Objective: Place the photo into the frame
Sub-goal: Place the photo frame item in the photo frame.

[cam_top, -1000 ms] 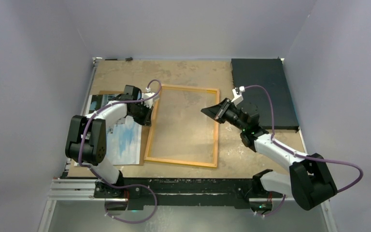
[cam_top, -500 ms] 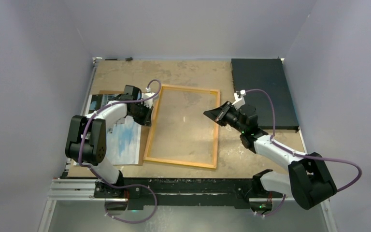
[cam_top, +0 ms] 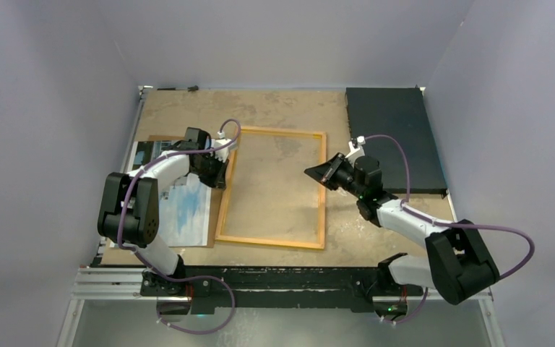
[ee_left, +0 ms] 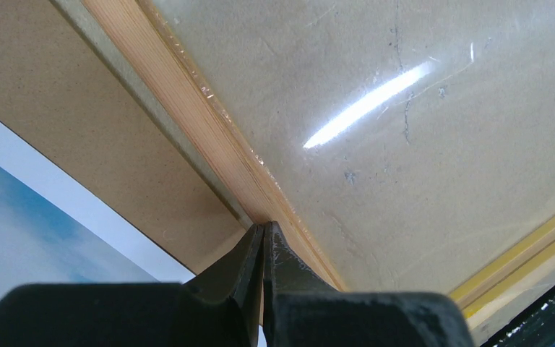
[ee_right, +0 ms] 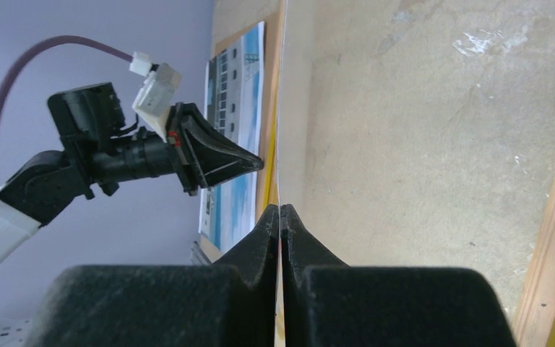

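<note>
Left claw (ee_left: 264,230): fingers together, tip against the frame's (cam_top: 224,210) left rail.
Right claw (ee_right: 280,210): together, raised above the frame.
Photo (cam_top: 188,213): flat, beside left claw, outside frame.
Handling: limp, light paper; lift an edge.

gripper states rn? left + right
Left gripper: closed, tips at the frame rail; no grip visible.
Right gripper: closed, pinching a thin edge, apparently the frame's pane.
</note>
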Robot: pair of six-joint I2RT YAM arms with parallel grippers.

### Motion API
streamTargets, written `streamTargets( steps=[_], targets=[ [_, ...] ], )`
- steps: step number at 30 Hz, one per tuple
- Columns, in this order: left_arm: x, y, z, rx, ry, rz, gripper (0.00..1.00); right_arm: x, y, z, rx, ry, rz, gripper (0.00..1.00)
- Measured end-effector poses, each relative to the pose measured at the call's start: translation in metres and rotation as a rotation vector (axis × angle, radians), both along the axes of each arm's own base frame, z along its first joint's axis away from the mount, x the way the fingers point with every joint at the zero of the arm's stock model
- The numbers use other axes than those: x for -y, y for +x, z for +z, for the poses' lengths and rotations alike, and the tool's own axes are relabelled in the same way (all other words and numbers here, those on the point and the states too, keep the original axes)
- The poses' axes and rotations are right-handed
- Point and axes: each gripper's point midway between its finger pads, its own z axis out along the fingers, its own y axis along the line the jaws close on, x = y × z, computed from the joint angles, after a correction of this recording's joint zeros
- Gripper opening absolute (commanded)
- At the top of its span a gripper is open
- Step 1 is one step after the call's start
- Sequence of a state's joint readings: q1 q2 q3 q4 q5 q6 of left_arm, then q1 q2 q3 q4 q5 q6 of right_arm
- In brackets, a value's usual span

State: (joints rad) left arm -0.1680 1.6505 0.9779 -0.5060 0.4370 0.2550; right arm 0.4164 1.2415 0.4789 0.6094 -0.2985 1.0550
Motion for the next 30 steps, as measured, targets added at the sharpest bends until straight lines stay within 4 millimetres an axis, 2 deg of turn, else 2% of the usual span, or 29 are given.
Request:
streamTargets(
  steps=[7,26,30],
  targets=[
    [-0.001,0.001,0.0,0.001,0.003,0.004,0.0,0.0,0.002,-0.017,-0.055,-0.028,-0.009,0.0],
    [-0.002,0.0,0.0,0.032,0.001,0.002,0.0,0.002,0.005,-0.022,-0.069,-0.038,-0.025,0.0],
    [-0.002,0.001,0.0,0.041,0.002,-0.005,0.0,0.003,0.007,-0.036,-0.101,-0.059,-0.037,0.0]
  ],
)
